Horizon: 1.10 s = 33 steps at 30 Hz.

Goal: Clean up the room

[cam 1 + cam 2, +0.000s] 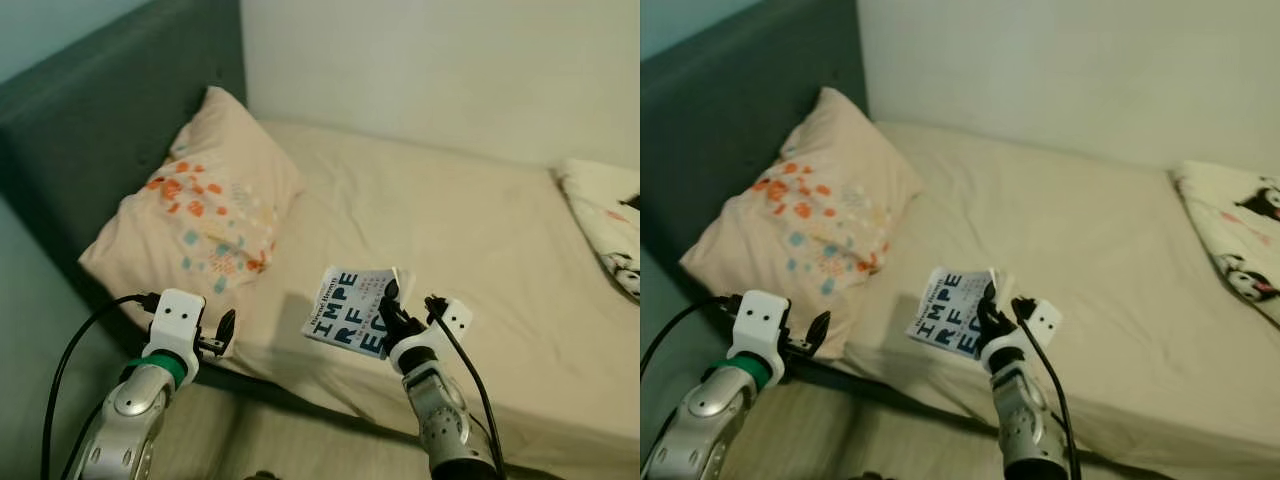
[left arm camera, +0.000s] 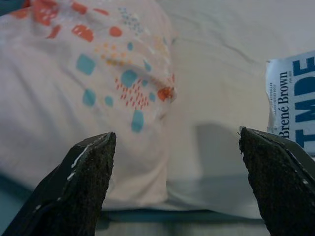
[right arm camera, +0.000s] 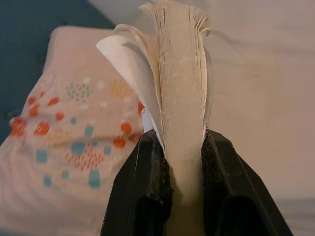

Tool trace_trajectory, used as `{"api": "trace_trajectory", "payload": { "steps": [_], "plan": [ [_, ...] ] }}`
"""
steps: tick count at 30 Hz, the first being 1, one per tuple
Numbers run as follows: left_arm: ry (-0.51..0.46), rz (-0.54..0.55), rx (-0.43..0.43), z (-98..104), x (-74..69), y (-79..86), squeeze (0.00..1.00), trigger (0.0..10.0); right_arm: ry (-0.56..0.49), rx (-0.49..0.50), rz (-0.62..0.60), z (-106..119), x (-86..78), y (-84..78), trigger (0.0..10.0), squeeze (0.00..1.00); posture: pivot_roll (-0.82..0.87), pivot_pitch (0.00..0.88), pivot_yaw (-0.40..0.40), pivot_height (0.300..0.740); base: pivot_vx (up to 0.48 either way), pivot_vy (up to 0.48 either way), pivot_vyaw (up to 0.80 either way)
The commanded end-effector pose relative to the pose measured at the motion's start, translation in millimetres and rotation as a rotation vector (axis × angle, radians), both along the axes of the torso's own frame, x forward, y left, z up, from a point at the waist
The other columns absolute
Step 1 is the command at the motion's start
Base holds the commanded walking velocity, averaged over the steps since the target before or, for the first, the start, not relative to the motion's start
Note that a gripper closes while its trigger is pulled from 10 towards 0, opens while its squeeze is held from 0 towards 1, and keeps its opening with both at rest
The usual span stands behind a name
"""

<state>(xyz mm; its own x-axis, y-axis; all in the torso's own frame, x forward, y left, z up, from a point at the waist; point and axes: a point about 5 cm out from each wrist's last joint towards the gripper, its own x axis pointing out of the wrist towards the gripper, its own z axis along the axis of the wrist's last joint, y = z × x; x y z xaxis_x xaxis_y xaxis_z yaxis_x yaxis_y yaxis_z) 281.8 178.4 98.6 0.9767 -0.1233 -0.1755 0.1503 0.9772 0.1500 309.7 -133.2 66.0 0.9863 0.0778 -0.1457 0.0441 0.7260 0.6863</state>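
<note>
Book (image 1: 350, 310) clamped in right gripper (image 1: 392, 318) above bed (image 1: 480, 230) edge.

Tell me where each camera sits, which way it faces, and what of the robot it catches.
Head stereo pair: looks forward and down at the bed; both arms show, the right end effector holding the book.
Left wrist: looks along the open left end effector at the pillow.
Right wrist: looks along its fingers, clamped on the book's pages.
Shared: pillow and book.
</note>
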Motion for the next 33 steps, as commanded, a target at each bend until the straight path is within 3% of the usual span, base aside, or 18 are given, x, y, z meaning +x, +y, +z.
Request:
{"api": "trace_trajectory", "payload": {
  "steps": [1,16,33],
  "plan": [
    [0.032,-0.011,0.0,-6.4,0.6,-4.3,0.0,10.0,-0.012,0.023,-0.038,2.2,-0.4,-3.2,10.0,0.0,0.15,0.048,0.02,0.697,0.0,0.0,0.0],
    [0.013,0.014,0.007,2.8,8.9,5.0,0.0,10.0,-0.004,0.016,-0.05,2.5,2.7,0.5,10.0,0.0,0.18,0.06,0.021,0.697,0.0,0.0,0.0],
    [-0.006,-0.004,-0.009,7.4,11.8,1.0,0.0,10.0,0.009,0.001,-0.015,3.4,9.1,5.8,10.0,0.0,0.19,0.063,0.02,0.697,0.072,0.0,0.06]
  ]
}}
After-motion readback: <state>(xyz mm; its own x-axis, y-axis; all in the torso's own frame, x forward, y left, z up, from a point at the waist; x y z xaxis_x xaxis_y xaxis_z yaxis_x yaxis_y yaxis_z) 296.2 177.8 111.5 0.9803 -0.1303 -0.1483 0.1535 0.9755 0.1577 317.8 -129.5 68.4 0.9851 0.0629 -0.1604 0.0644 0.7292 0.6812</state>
